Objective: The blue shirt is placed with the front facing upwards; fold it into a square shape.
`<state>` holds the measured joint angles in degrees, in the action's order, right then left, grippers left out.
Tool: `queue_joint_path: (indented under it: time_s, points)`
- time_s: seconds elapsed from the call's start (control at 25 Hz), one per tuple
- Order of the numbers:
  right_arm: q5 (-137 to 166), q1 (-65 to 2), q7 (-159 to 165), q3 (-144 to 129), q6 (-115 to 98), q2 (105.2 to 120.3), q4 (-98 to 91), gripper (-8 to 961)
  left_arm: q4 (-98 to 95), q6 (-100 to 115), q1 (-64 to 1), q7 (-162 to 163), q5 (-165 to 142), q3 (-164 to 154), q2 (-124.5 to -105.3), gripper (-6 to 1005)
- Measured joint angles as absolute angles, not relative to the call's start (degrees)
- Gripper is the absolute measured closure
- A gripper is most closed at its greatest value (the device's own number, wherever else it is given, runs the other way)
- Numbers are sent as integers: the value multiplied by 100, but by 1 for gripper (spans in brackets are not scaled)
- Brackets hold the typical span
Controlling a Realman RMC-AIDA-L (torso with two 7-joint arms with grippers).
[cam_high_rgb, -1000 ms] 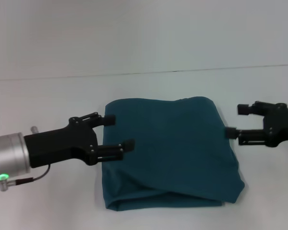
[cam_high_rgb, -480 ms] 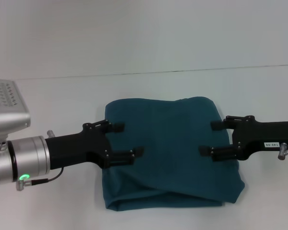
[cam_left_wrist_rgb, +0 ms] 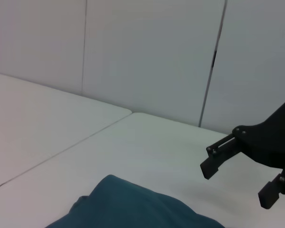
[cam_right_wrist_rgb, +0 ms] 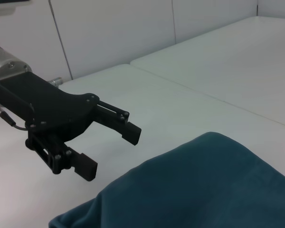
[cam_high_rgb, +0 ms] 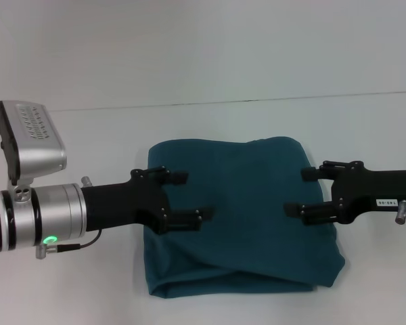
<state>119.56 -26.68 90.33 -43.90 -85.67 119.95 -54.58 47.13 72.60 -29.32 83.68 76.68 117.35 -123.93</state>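
Note:
The blue shirt (cam_high_rgb: 243, 217) lies folded into a rough square on the white table, plain teal side up, with no print showing. Its lower edge is uneven, with a fold bulging at the bottom. My left gripper (cam_high_rgb: 191, 196) is open and hovers over the shirt's left part. My right gripper (cam_high_rgb: 301, 192) is open and hovers over the shirt's right edge. Neither holds cloth. The left wrist view shows a shirt corner (cam_left_wrist_rgb: 133, 206) and the right gripper (cam_left_wrist_rgb: 236, 183) beyond it. The right wrist view shows the shirt (cam_right_wrist_rgb: 194, 185) and the left gripper (cam_right_wrist_rgb: 110, 151) facing it.
The white table (cam_high_rgb: 203, 135) runs around the shirt, with a seam line across its far part. White wall panels (cam_left_wrist_rgb: 147, 52) stand behind the table in the wrist views.
Both arms have moved inward. The left gripper slid right over the shirt's left part, and the right gripper came in from beside the shirt over its right edge. The shirt has not moved.

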Motion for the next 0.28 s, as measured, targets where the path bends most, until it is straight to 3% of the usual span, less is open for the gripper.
queue_joint_path:
  time_s: [0.28]
  points:
    - [11952,-2641,9029,-4393,-8575,11989,-5458,7,4710,7150,-2960,8411,7562,11507,-12392,123]
